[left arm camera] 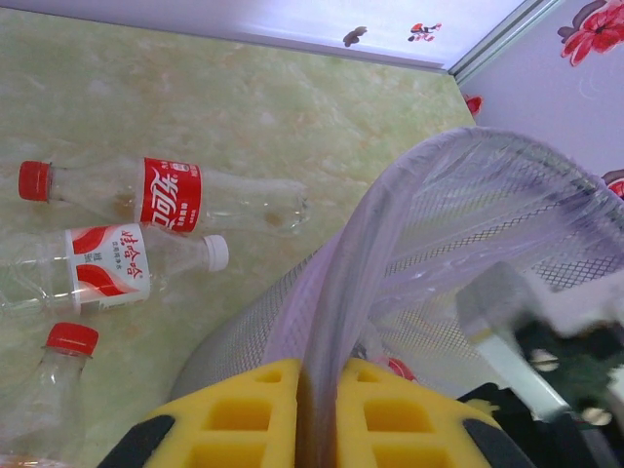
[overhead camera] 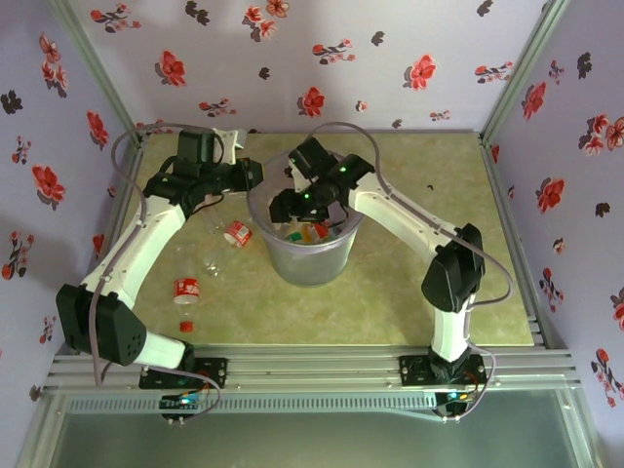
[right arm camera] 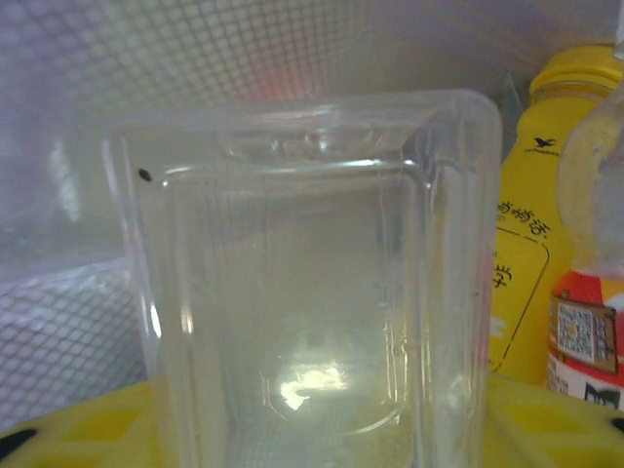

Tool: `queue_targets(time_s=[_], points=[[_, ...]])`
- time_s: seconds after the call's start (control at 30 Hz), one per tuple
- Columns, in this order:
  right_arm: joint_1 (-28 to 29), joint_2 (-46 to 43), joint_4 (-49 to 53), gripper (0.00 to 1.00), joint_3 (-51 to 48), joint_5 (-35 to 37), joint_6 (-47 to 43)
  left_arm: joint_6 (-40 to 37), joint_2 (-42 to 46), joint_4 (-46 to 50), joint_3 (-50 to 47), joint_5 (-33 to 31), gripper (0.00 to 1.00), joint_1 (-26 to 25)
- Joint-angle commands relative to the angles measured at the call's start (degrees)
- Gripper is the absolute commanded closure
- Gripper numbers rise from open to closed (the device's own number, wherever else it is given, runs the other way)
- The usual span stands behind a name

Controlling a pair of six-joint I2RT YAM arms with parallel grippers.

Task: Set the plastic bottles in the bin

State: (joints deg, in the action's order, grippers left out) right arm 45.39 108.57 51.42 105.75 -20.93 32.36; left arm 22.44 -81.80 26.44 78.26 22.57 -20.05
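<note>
While my left end effector (left arm camera: 317, 421) pinches the rim of the bin (left arm camera: 419, 185) and my right end effector (overhead camera: 295, 201) sits inside it around a clear bottle (right arm camera: 302, 273) — gripped or freed, I cannot tell — lifting out may drag that bottle back.

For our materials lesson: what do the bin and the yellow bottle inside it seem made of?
The bin: likely translucent lilac plastic; light passes through its mesh-patterned wall. The yellow bottle: probably opaque, slightly glossy plastic; smooth moulded cap and printed body.
</note>
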Motion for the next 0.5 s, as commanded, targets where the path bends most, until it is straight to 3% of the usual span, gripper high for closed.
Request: queue_targets(time_s=[0.0,0.17,0.33,0.47], points=[[1.01,1.21,-1.80,0.27,-1.08,-4.74,2.35,-0.14,-0.73,2.33,-1.62,0.27,1.00,-1.15],[1.04,0.43,0.86,0.13,-0.13,-3.78,-0.06,-0.29,-0.78,2.54,-1.53,0.15,1.00,-1.17],[-0.24,-1.15,5.13,0.12,1.33,-2.73,-3.00,-0.45,-0.83,2.62,-1.44,0.19,1.00,-1.18],[-1.52,-2.86,8.88,0.16,1.44,-1.52,-5.94,-0.55,-0.77,2.66,-1.44,0.10,1.00,-1.17]])
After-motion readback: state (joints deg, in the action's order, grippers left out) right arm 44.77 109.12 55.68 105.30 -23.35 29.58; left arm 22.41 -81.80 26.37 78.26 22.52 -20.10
